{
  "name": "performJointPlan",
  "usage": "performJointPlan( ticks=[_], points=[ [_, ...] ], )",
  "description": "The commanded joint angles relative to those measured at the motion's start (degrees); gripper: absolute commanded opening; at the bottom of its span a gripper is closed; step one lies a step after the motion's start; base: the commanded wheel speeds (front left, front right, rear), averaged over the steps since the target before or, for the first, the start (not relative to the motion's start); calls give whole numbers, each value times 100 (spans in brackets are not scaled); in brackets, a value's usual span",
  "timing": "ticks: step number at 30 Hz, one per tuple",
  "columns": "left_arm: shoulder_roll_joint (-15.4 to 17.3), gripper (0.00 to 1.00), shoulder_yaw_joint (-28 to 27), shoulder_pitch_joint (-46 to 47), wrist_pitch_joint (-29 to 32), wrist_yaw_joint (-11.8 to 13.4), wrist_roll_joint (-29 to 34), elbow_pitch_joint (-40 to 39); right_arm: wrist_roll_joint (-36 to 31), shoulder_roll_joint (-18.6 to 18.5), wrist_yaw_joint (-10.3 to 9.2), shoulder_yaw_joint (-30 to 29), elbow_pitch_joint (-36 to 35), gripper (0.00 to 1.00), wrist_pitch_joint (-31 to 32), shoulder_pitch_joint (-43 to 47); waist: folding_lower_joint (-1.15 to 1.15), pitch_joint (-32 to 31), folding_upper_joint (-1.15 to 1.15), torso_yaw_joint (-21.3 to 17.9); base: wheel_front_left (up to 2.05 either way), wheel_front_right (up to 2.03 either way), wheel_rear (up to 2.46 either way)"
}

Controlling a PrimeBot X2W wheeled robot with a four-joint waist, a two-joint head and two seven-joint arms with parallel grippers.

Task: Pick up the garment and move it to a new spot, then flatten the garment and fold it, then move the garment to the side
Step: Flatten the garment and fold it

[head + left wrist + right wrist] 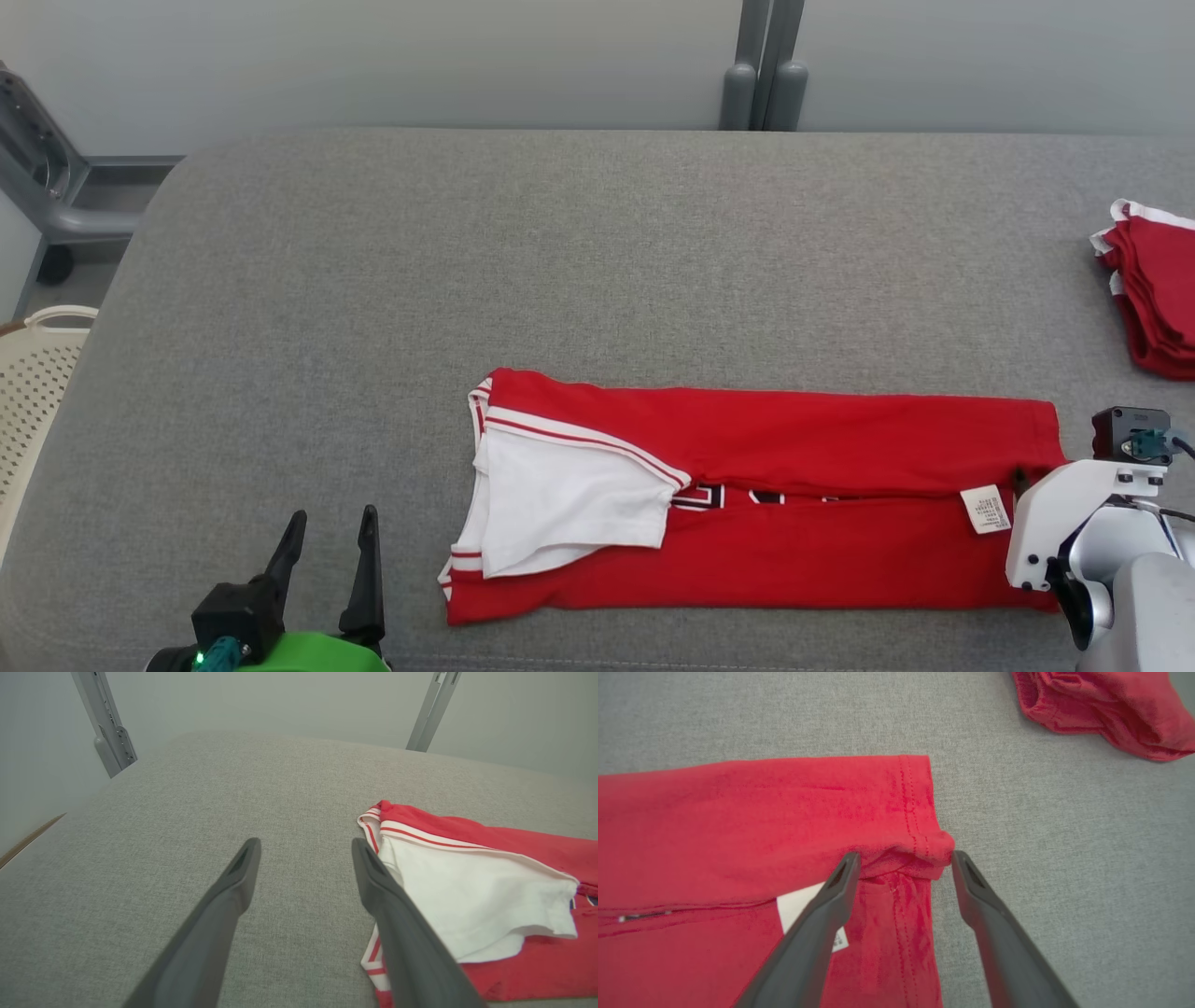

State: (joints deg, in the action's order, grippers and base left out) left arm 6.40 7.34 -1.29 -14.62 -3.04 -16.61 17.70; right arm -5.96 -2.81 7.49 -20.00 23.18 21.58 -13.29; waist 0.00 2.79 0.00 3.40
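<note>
Subject: red garment (840, 439), lying flat on the grey padded table (467, 233), folded lengthwise into a long band. Its two long edges meet along the middle, where a strip of dark lettering shows in the gap.

Collar end: a white sleeve (569, 495) with red-striped trim lies folded over the top of the garment.

Hem end: a white care label (986, 510) lies face up just inside the hem. The hem corner beside it is bunched into a small ridge.

Left gripper (334, 513): stands off the collar end of the garment, on the near side, apart from the cloth. Fingers spread wide, nothing between them, bare table beneath.

Right gripper (906, 856): poised at the hem end of the garment, fingers spread wide to either side of the bunched corner. One finger lies over the label, the other over bare table just beside the hem. Contact with the cloth cannot be determined; nothing is clamped.

Other items: a second pile of red cloth (1158, 289) lies well beyond the hem end of the garment, on its far side. A cream perforated basket (37, 373) sits well beyond the collar end, off the table.
</note>
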Motion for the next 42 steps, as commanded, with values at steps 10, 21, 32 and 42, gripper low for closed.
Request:
performJointPlan(
  ticks=[10,21,32,42],
  points=[
    [88,100,88,254,-8,-47,-29,94,-166,-17,-2,-361,603,100,-70,-226,0,275,0,130,0,0,0],
    [141,100,166,291,9,-69,-64,216,-198,-2,-2,-532,1204,100,-70,-321,0,256,0,190,0,0,0],
    [153,100,168,90,-15,-4,-138,297,151,-19,-2,-283,672,100,201,-127,0,-59,0,25,0,0,0],
    [143,100,182,67,-38,23,-179,257,402,-15,-2,-199,-1233,100,1018,375,0,-99,0,-74,0,0,0]
  ],
)
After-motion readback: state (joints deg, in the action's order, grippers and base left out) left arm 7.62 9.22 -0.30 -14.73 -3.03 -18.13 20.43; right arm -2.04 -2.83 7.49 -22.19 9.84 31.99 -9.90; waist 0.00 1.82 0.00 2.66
